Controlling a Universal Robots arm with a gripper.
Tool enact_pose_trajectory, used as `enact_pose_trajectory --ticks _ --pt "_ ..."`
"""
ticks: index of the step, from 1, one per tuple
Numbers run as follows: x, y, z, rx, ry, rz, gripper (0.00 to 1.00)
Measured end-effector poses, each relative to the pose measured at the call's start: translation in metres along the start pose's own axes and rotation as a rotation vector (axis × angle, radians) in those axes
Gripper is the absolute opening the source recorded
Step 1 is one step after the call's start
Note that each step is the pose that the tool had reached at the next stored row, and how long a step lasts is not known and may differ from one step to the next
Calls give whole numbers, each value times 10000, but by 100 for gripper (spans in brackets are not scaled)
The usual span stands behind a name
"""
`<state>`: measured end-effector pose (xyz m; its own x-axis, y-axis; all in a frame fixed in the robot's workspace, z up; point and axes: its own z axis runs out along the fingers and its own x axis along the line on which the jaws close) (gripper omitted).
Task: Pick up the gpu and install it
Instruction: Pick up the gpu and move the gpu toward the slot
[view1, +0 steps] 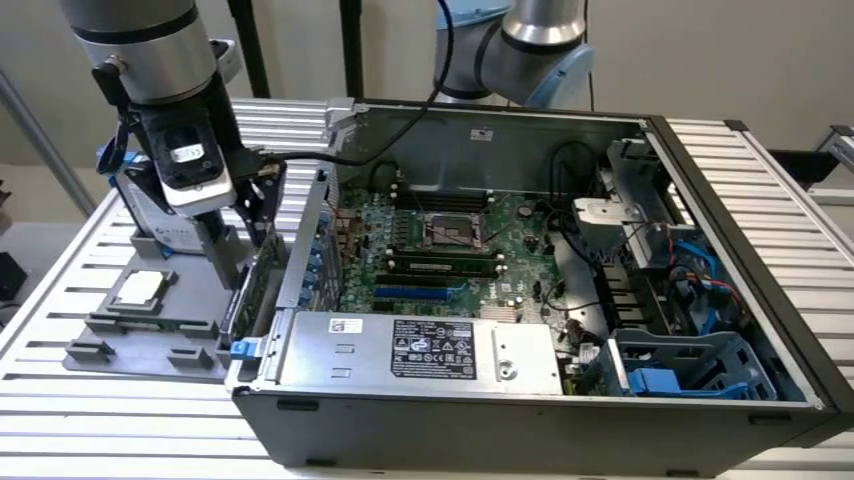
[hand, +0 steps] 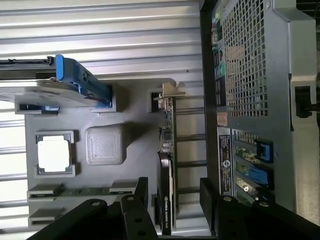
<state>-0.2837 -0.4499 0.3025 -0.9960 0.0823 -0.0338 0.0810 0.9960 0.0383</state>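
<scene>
Hanging at about nine o'clock of the open steel computer case (view1: 534, 420), the hand (view1: 230, 255) sits low over a matte grey moulded holder (view1: 100, 340) on the ribbed aluminium table (view1: 120, 432), with a plain pale wall behind. In the wrist view the gpu (hand: 166, 175), a thin flat black card with a silver bracket (hand: 170, 92), stands on edge in the holder. It lies between the hand's black fingers (hand: 141, 194), which are spread wide and clear of it on both sides.

Robot hand (view1: 238, 262) above grey tray (view1: 134, 335), open computer case (view1: 534, 420) alongside
</scene>
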Motion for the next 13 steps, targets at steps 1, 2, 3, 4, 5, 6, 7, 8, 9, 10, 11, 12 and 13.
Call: enact_pose_trajectory --ticks 1,2,3,4,5,6,7,8,9,10,11,12,13 --pt "1 -1 18 -1 0 0 100" --pt "2 -2 36 0 0 0 100" --pt "3 -3 55 -1 -1 0 100" --pt "4 -5 72 -1 -1 0 100" --pt "5 -7 91 -1 -1 1 100" --pt "7 -9 109 0 0 1 100" --pt "8 -13 127 0 0 0 100" --pt "9 -18 145 0 0 0 100" --pt "10 -23 163 -1 0 0 100" --pt "12 -29 180 0 0 0 100" --pt "13 -37 199 -2 -1 -1 100" --pt "15 -47 217 0 0 0 100" --pt "16 -55 234 1 1 0 100"
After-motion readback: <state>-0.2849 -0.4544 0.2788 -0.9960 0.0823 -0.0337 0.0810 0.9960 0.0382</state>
